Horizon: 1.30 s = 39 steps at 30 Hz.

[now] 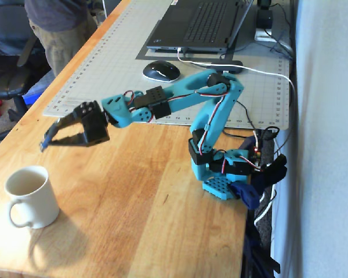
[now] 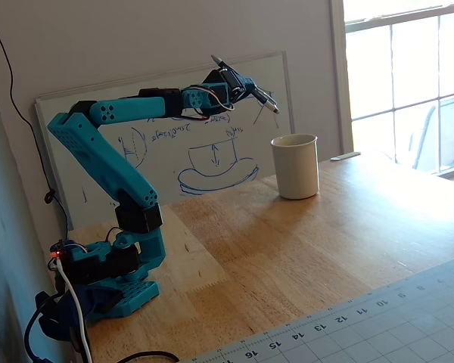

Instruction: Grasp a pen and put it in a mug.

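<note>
The cream-white mug (image 1: 30,197) stands upright on the wooden table near its front left corner, handle toward the front; in the other fixed view the mug (image 2: 295,166) stands right of the arm. My gripper (image 1: 48,140) is shut on the thin dark pen (image 1: 44,143) at its fingertips and holds it in the air, above the table and short of the mug. In the other fixed view the gripper (image 2: 246,85) is up and left of the mug's rim, and the pen (image 2: 266,100) slants across it, silvery end down toward the mug.
A cutting mat (image 1: 104,63) carries a laptop (image 1: 200,23) and a mouse (image 1: 160,70) behind the arm. A person (image 1: 58,23) stands at the far left. The arm's base (image 1: 220,174) and cables sit at the right edge. A whiteboard (image 2: 174,144) leans on the wall.
</note>
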Tool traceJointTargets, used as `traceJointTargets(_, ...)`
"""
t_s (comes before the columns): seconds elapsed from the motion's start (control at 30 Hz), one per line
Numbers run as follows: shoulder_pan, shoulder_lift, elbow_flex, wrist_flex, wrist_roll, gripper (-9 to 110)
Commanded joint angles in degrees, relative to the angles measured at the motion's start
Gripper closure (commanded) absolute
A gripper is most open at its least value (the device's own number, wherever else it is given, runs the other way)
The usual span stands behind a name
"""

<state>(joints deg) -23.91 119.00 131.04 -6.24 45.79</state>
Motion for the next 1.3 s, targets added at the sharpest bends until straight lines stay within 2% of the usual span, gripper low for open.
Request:
traceJointTargets(0.0, -1.2, -1.3, -1.6, -2.7, 0.8, 98)
traceJointTargets(0.2, -1.1, -5.4, -4.8, -2.7, 1.5, 98)
traceJointTargets(0.5, -1.1, -9.5, -12.1, -2.7, 14.7, 98)
traceJointTargets(1.27, 3.3, -21.4, -17.8, -4.5, 25.8, 98)
